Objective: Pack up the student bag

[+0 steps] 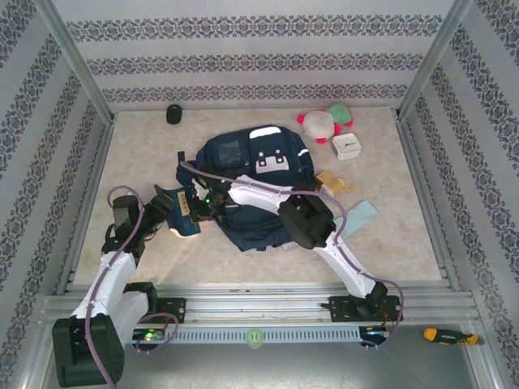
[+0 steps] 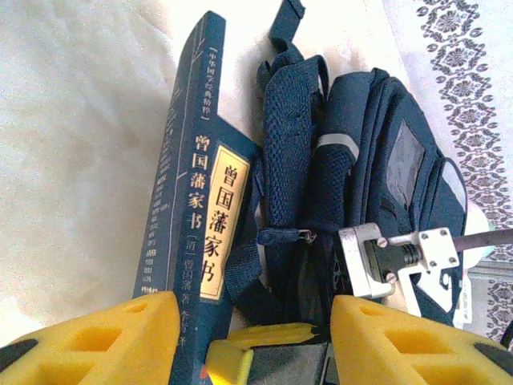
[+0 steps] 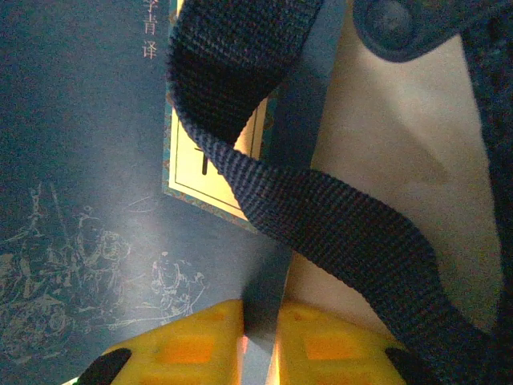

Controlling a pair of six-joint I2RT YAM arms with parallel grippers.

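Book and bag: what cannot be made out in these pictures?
- Book lower end: left wrist view, behind the left fingers and cut by the bottom edge.
- Book title: right wrist view, a strap covers it.
- Bag middle: top view, under the right arm.

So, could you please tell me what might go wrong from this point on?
1. A webbing strap of the student bag drapes over the book beside the right end effector; it may snag once the book moves.
2. That end effector pinches only the book's thin edge, so the book could twist or slip free.
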